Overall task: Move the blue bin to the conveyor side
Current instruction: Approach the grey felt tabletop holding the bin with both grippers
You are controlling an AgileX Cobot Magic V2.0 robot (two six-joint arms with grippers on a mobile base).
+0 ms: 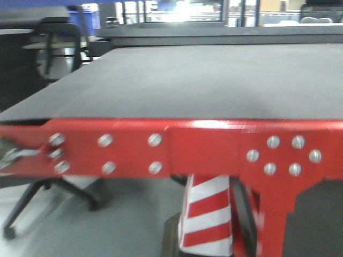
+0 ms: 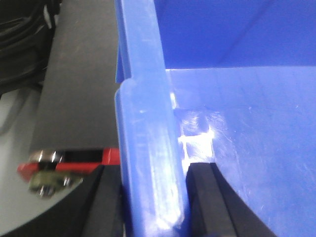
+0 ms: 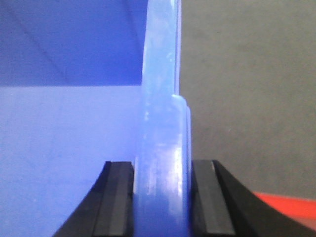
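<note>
The blue bin (image 2: 148, 123) fills the left wrist view; its thick rolled rim runs up between the black fingers of my left gripper (image 2: 153, 202), which is shut on it, one finger outside and one inside the wall. In the right wrist view the bin's opposite rim (image 3: 160, 123) stands between the pads of my right gripper (image 3: 163, 197), also shut on it. The conveyor side shows as a dark belt (image 2: 79, 74) with a red border (image 2: 111, 156) left of the bin, and as belt (image 3: 247, 89) with a red corner (image 3: 291, 205) to its right. The front view shows the belt (image 1: 203, 80) and red frame (image 1: 193, 147), and a strip of the bin along the top edge.
A red-and-white striped post (image 1: 209, 219) stands under the red frame, beside a red leg (image 1: 276, 214). An office chair base (image 1: 37, 206) sits on the floor at left. Chairs (image 1: 59, 48) stand at the back left. A metal bracket (image 2: 47, 180) juts from the frame's end.
</note>
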